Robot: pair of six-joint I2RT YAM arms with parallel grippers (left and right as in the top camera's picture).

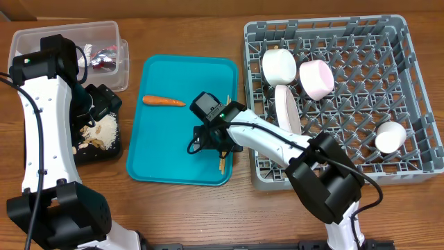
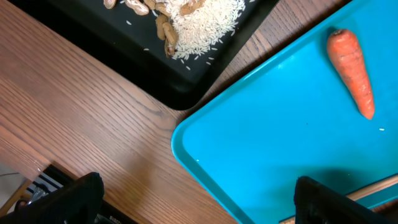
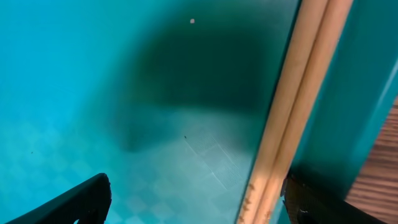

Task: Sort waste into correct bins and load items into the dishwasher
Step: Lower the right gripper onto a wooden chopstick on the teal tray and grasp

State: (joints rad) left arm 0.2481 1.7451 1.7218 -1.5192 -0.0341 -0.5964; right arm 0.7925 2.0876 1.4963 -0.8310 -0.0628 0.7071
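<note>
Right now my right jaws stand spread wide and released, low over the teal tray [image 1: 166, 146] at its 3 o'clock edge, gripping nothing. The chopsticks [image 3: 292, 112] lie side by side between my fingers [image 3: 74, 202], just beside the one at 5 o'clock; I cannot tell whether they touch it. Past them the tray's rim rises, then wood. My left jaws are likewise wide open and empty, hovering above bare worktop [image 2: 81, 124] at the tray's corner, with the black tray [image 2: 93, 43] of white rice and peanuts at 12 o'clock. The carrot [image 1: 164, 101] lies alone at the tray's 11 o'clock, open room all round. The dish rack [image 1: 326, 24] stands at 3 o'clock.
</note>
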